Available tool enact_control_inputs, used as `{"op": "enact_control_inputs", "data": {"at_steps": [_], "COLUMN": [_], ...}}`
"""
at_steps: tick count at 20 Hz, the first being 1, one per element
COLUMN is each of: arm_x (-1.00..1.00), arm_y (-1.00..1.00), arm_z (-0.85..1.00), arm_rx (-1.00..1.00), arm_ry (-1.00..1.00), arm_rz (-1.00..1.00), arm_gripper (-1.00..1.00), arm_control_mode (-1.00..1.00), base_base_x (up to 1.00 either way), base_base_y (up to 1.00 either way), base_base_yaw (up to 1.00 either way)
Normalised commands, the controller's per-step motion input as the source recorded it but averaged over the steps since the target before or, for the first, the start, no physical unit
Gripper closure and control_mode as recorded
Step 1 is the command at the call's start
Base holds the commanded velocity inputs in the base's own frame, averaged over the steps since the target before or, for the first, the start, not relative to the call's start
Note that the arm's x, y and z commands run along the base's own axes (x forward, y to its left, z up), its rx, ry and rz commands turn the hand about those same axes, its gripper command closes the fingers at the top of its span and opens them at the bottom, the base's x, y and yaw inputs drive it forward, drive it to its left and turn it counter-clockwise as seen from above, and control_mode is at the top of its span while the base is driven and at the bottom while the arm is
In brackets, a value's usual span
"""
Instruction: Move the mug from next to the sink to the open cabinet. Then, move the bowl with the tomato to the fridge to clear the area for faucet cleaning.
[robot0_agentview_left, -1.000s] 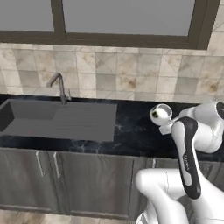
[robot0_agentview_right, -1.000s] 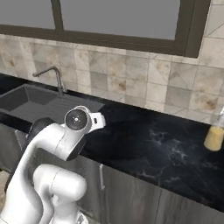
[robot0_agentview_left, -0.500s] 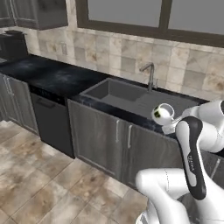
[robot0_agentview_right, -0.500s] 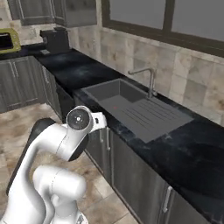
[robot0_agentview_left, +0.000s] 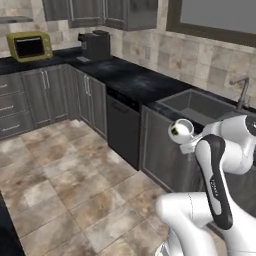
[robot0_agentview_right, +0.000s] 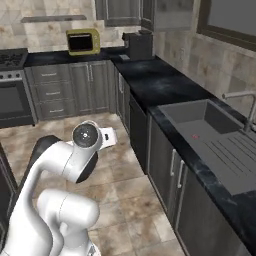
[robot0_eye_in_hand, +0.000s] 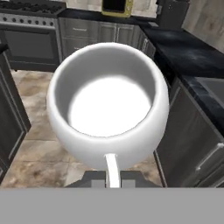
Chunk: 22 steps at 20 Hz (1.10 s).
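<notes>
The white mug (robot0_eye_in_hand: 108, 105) takes up the middle of the hand view, mouth toward the camera and nothing inside. Its handle (robot0_eye_in_hand: 110, 168) runs down between my dark fingertips (robot0_eye_in_hand: 92, 177), so my gripper (robot0_eye_in_hand: 109, 178) is shut on it. In the left base view the mug (robot0_agentview_left: 181, 131) hangs in front of the counter edge, held at the end of my arm, in front of the dark sink (robot0_agentview_left: 200, 105) and left of the faucet (robot0_agentview_left: 244, 90). The right base view has the sink (robot0_agentview_right: 200, 125) and faucet (robot0_agentview_right: 247, 102) at the right. The bowl, tomato, fridge and open cabinet are out of view.
A yellow microwave (robot0_agentview_left: 30, 46) and a black coffee machine (robot0_agentview_left: 95, 45) stand on the far counter. Grey wall cabinets (robot0_agentview_left: 107, 12) hang above them. A stove (robot0_agentview_right: 12, 57) is at the far left. Dark drawer cabinets line the walls, with open tiled floor (robot0_agentview_left: 65, 180) between them.
The whole picture has swung: the base has moved, so the sink now lies to the right and the kitchen corner with microwave has come into view. The mug stays in my gripper.
</notes>
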Motion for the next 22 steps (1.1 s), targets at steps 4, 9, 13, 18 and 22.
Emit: {"op": "enact_control_inputs", "data": {"at_steps": [4, 9, 13, 18, 22], "arm_x": [0.00, 0.00, 0.00, 0.00, 0.00], "arm_y": [0.00, 0.00, 0.00, 0.00, 0.00], "arm_z": [0.00, 0.00, 0.00, 0.00, 0.00], "arm_rx": [0.00, 0.00, 0.00, 0.00, 0.00], "arm_ry": [0.00, 0.00, 0.00, 0.00, 0.00], "arm_rz": [0.00, 0.00, 0.00, 0.00, 0.00], "arm_gripper": [1.00, 1.00, 1.00, 1.00, 1.00], "arm_control_mode": [1.00, 1.00, 1.00, 1.00, 1.00], "base_base_x": [0.18, 0.45, 0.85, 1.00, 1.00], "base_base_y": [0.17, 0.23, 0.23, 0.35, 0.32], "base_base_yaw": [0.22, 0.16, 0.12, 0.08, 0.04]}}
